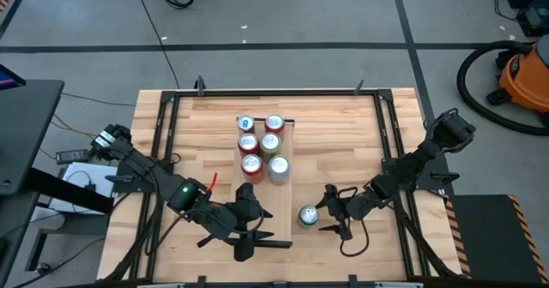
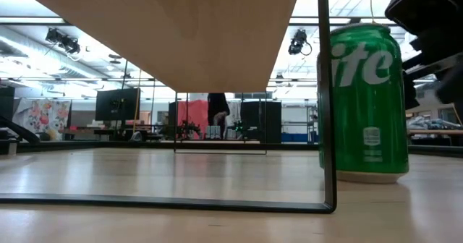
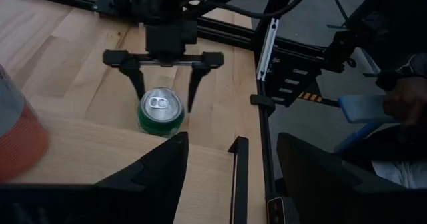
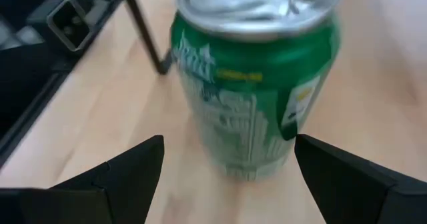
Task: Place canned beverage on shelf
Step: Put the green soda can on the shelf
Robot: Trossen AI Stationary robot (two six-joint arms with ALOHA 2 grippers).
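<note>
1. The left gripper (image 1: 249, 237) is raised well above the table near its front edge; whether its fingers are parted or closed is hard to tell.
2. The shelf (image 1: 286, 155), mid-table, carries six upright cans (image 1: 262, 145) hiding the far part of its plank.
3. The green can (image 1: 308, 216) stands on the tabletop just beside the shelf's near end.
4. The right gripper (image 1: 330, 215) has its fingers spread either side of the green can, not clamped.

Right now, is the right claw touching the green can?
Apart. In the right wrist view, bare table shows between the left finger of the right claw and the green can.
</note>
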